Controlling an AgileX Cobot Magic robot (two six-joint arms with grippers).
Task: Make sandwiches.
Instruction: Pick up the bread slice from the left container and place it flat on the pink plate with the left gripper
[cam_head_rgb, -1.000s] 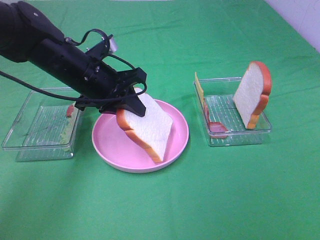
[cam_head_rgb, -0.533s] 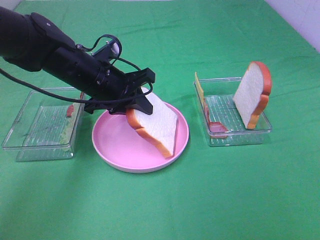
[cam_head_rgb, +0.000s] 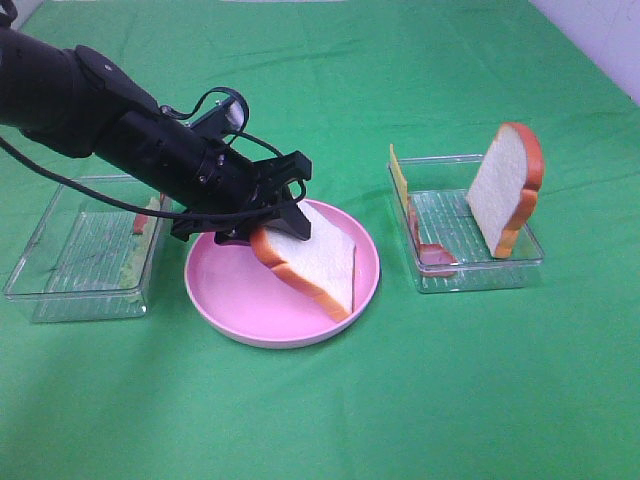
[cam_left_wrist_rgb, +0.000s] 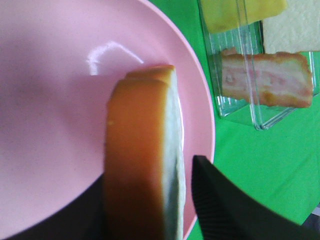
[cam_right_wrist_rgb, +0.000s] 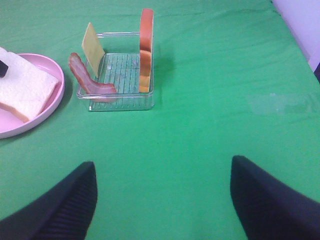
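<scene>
Leaning bread slice (cam_head_rgb: 312, 262) in left tool (cam_head_rgb: 290, 212)

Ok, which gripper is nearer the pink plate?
Left. The left gripper is over the pink plate, holding a bread slice tilted above it. The right gripper is open over the green cloth, well clear of the plate.

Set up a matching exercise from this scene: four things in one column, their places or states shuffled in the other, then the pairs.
Things
1. gripped bread slice
2. second bread slice
3. bacon strip
4. right pincer

Places or states
A. open above bare green cloth
B. standing on edge in the clear tray
C. tilted over the pink plate, clamped by the left pincer
D. lying slanted in the same tray, beside the cheese square

Pairs: 1-C, 2-B, 3-D, 4-A
</scene>
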